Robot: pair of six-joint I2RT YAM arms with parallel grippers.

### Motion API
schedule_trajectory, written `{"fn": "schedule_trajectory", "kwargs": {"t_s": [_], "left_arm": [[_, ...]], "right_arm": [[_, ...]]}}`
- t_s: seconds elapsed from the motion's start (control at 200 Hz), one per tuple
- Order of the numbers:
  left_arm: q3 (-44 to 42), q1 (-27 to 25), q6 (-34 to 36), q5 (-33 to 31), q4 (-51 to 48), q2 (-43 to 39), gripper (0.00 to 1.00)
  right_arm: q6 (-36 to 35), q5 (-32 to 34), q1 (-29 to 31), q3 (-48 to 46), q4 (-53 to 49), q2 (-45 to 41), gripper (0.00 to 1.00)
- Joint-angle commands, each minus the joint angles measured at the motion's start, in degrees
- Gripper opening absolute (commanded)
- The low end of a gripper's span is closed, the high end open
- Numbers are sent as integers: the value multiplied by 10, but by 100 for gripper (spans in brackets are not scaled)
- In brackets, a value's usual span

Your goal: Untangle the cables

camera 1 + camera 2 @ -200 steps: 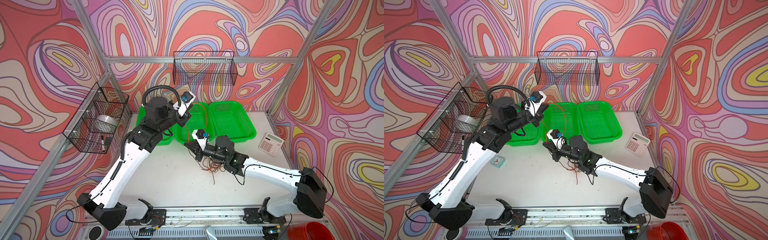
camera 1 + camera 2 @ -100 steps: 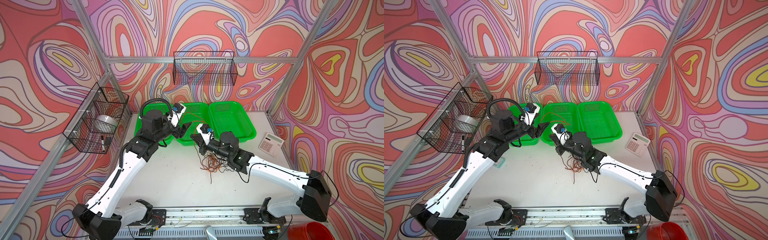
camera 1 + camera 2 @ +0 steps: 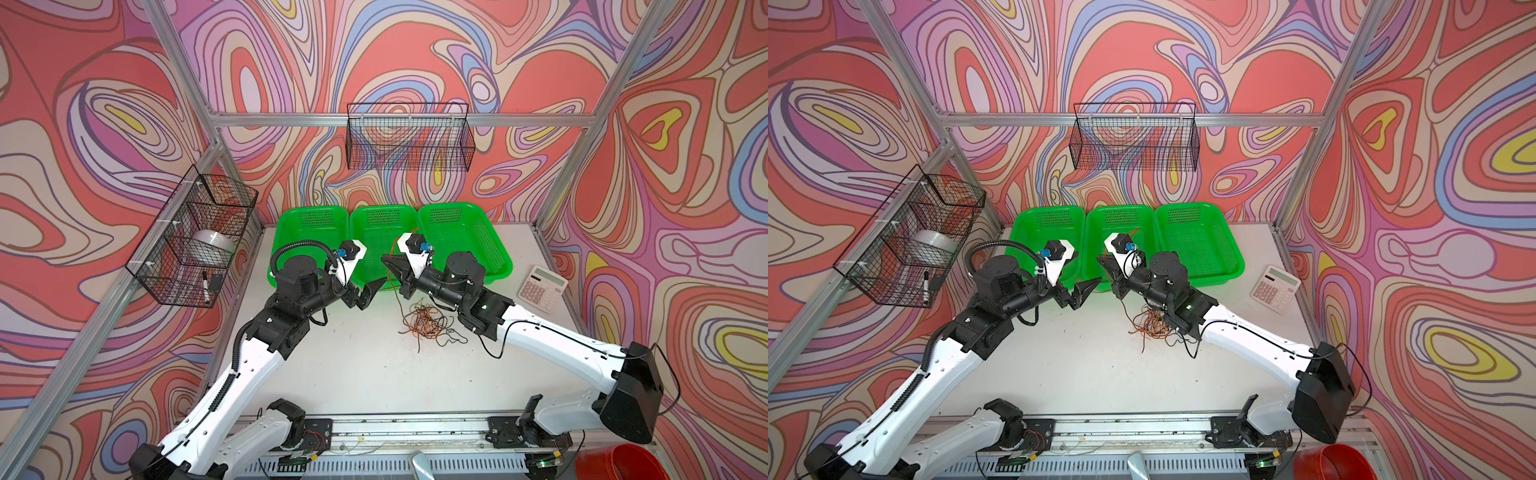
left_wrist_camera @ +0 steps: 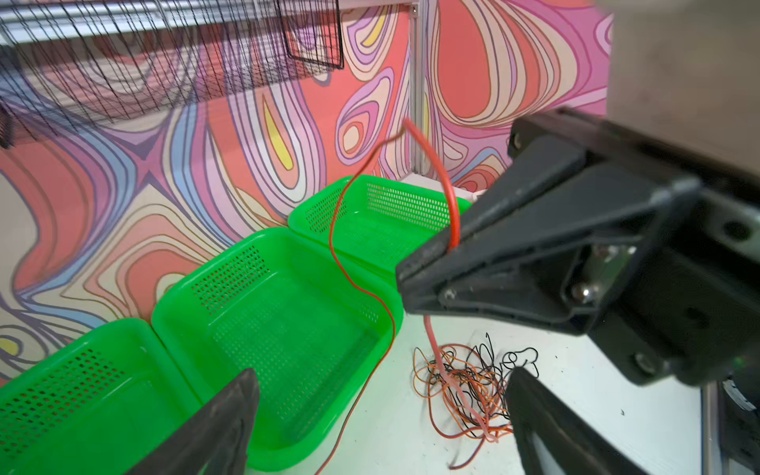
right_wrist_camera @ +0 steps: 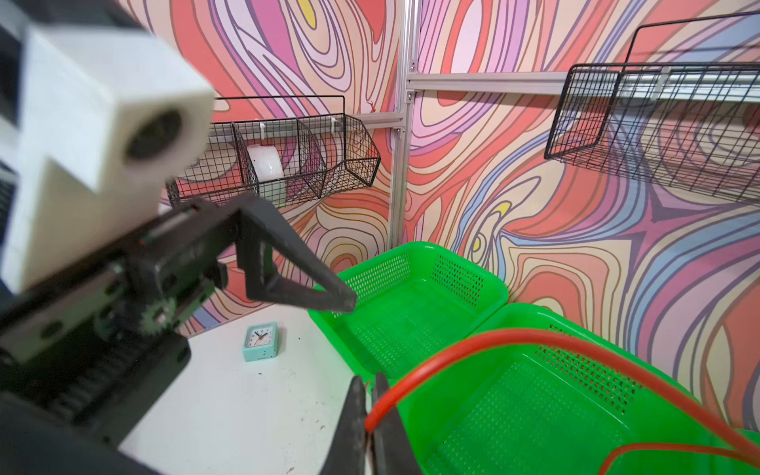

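Note:
The cables (image 3: 424,321) (image 3: 1152,322) lie as a tangle of thin orange, red-brown and black wires on the white table, just under my right arm. My right gripper (image 3: 386,259) (image 3: 1099,258) (image 5: 369,380) is shut on one orange-red cable (image 5: 514,337) (image 4: 450,197) at the front edge of the middle green basket (image 3: 384,208). That cable arcs up from the jaws over the basket, and a strand hangs down to the tangle (image 4: 464,382). My left gripper (image 3: 372,293) (image 3: 1086,293) (image 4: 382,376) stands open and empty, a short way left of the right one.
Three green baskets stand in a row at the back, the left one (image 3: 309,210) and the right one (image 3: 457,205) flanking the middle. A calculator (image 3: 542,288) lies at the right, a small clock (image 5: 261,341) at the left. Black wire baskets (image 3: 409,137) (image 3: 195,241) hang on the walls.
My left gripper has opened, let go of the orange-red cable and come down from above the baskets. My right gripper, still shut on it, has moved back toward the middle basket.

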Motion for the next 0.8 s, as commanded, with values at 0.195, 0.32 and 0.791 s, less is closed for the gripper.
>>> {"fn": "schedule_trajectory", "kwargs": {"t_s": [0.195,0.32,0.791], "left_arm": [[-57,-41,-41,-11,234,52,91],[-35,-50,-21,-25,239,89,77],[28,-50,-10,-21,184,90,0]], "right_arm": [[39,-33,-3,25,2,14,0],[48,-58,-3,22,12,11,0],[11,4,-30,-57,-47,-73,35]]}}
